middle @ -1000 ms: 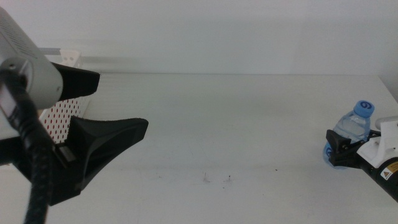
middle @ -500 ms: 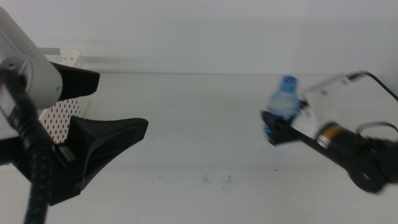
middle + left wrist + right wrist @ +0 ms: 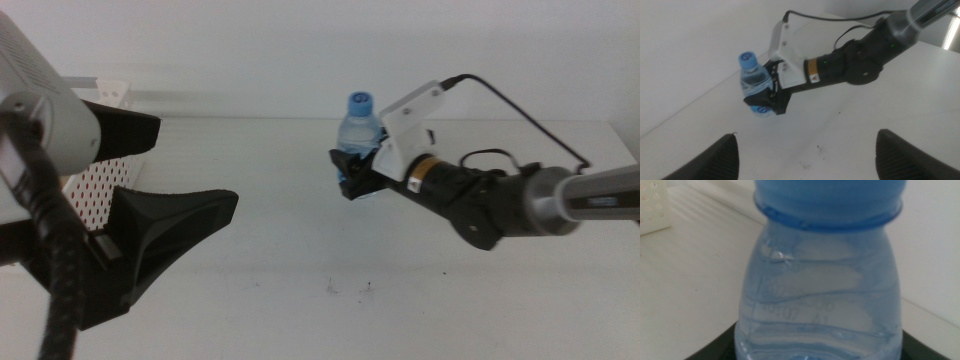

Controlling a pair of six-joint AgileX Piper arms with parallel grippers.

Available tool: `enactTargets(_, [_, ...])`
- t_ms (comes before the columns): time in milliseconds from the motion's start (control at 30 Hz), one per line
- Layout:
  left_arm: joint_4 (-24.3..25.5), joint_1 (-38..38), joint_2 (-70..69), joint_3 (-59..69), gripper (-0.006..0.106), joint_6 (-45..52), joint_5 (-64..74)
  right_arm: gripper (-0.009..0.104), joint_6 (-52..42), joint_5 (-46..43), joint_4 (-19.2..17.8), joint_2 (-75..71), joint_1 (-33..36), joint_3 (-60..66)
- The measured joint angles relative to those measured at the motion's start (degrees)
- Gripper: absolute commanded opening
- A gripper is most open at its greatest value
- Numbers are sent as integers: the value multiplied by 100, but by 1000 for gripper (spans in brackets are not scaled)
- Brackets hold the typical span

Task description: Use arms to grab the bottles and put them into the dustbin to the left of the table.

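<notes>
A small clear water bottle point(image 3: 359, 128) is gripped upright by the right pincer point(image 3: 352, 176) above the white worktop point(image 3: 300, 220); the left pincer point(image 3: 170, 180) is held spread wide beside the dustbin point(image 3: 95, 170)

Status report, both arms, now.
Right gripper shut on water bottle, held upright over mid-table. Left gripper open, beside the dustbin. Nothing on the table between them.

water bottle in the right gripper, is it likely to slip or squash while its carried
The water bottle looks thin, clear plastic, so it may dent under a hard squeeze. The right gripper clamps low on its body, leaving it top-heavy and perhaps apt to tilt. Smooth walls could slip. The left gripper waits, open.
</notes>
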Motion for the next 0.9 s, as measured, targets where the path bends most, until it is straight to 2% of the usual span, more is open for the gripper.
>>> enactTargets(233, [0, 0, 0, 0, 94, 0, 0, -3, 189, 34, -24, 684, 123, -757])
enactTargets(467, [0, 0, 0, 0, 94, 0, 0, -3, 411, 24, -37, 851, 172, -910])
enactTargets(667, [0, 0, 0, 0, 94, 0, 0, 9, 461, 24, -86, 867, 172, -910])
enactTargets(900, [0, 0, 0, 0, 94, 0, 0, 10, 488, -52, -99, 990, 172, -946])
